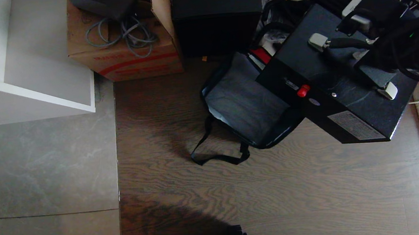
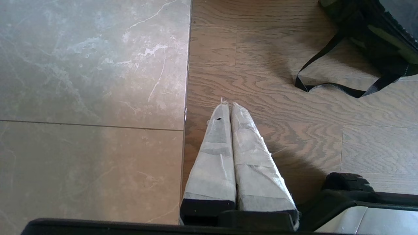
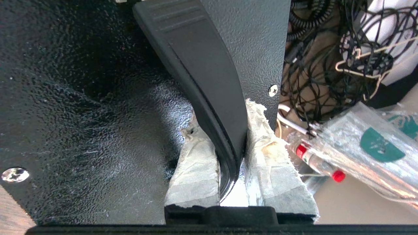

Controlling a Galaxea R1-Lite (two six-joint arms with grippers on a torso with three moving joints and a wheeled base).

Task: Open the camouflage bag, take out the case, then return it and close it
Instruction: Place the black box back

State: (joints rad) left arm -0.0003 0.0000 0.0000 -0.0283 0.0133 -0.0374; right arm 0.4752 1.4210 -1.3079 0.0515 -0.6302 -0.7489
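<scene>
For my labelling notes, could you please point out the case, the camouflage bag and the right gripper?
case (image 1: 357,98): head view, black top face.
camouflage bag (image 1: 245,103): head view, grey lining.
right gripper (image 3: 230,143): right wrist view, around the case's handle.

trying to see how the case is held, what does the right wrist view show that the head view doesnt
Only the right wrist view: the right gripper shut on the case's black handle, taped fingers on either side. Only the head view: the open camouflage bag on the wooden floor, the cardboard box, the case's red spot. Both: the case and tangled cables behind.
</scene>
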